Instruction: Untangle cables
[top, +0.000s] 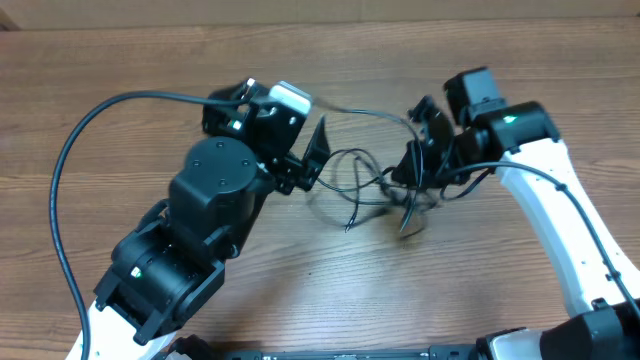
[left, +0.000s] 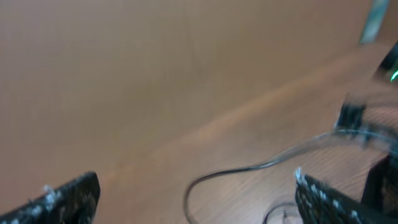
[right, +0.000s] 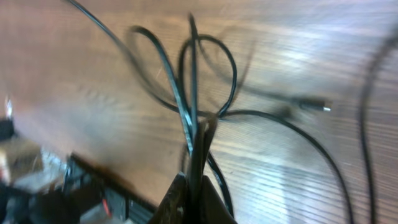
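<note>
The cables (top: 362, 185), thin glossy black cords, hang in loose rounded loops and a small tangle above the wood-grain table (top: 500, 290), mid-scene between the two arms. The right gripper (right: 198, 180) is pinched closed on a few strands, which hang from its dark fingertips and fan into loops, while a silver-tipped plug (right: 318, 107) lies off to the right. The left gripper (left: 196, 202) is spread wide, its scuffed black fingers (left: 68, 196) holding nothing, with a single cord curving in the air beyond them.
</note>
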